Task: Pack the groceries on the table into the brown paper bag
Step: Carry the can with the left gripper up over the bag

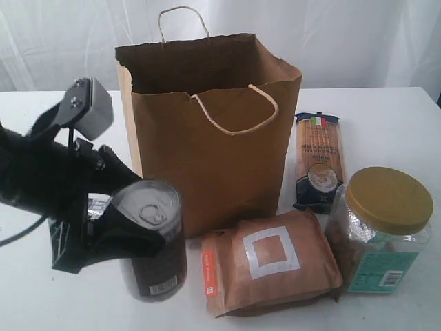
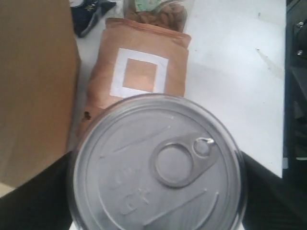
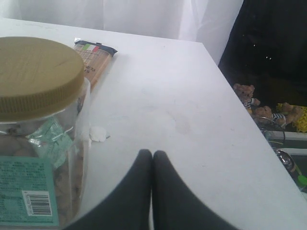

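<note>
Your left gripper (image 1: 140,238) straddles the dark pull-tab can (image 2: 156,167), grip unclear; probably heavy, slick, so squeeze mid-wall. Your right gripper (image 3: 152,189): clenched empty.

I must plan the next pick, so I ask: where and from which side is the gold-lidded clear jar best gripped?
Probably the clear body of the gold-lidded clear jar, just below its lid, jaws level. It stands upright, and the wide flat lid offers a poor hold from above. Come from the right of the exterior view: the brown pouch lies close on the other side.
</note>
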You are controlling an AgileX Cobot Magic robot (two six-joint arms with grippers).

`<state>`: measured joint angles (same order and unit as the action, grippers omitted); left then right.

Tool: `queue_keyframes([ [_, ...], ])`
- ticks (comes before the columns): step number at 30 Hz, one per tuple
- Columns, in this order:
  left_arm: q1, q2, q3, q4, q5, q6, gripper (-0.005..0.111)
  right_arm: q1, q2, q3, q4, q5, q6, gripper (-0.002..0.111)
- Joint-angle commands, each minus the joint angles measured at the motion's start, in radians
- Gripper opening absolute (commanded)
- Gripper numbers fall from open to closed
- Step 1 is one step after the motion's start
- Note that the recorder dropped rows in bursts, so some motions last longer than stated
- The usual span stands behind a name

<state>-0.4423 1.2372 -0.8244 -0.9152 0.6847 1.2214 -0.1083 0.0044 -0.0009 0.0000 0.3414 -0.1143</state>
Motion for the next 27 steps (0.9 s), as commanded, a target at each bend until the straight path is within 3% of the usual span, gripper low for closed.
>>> queue_keyframes([
  [1, 0.001, -0.087, -0.116, 0.145, 0.019, -0.203, 0.02, 0.0, -0.004, 0.001, 0.0, -0.005, -0.002, 0.0],
  [15, 0.001, -0.179, -0.426, 0.65, -0.013, -0.571, 0.019, 0.0, -0.004, 0.001, 0.0, -0.005, -0.002, 0.0],
  [18, 0.001, -0.179, -0.473, 0.698, -0.011, -0.622, 0.013, 0.0, -0.004, 0.001, 0.0, -0.005, -0.002, 0.0],
  [21, 0.001, -0.179, -0.511, 0.704, -0.036, -0.624, 0.0, 0.0, -0.004, 0.001, 0.0, -0.005, -0.002, 0.0],
  [27, 0.001, -0.177, -0.544, 0.708, -0.166, -0.681, 0.0, 0.0, -0.004, 0.001, 0.0, -0.005, -0.002, 0.0],
])
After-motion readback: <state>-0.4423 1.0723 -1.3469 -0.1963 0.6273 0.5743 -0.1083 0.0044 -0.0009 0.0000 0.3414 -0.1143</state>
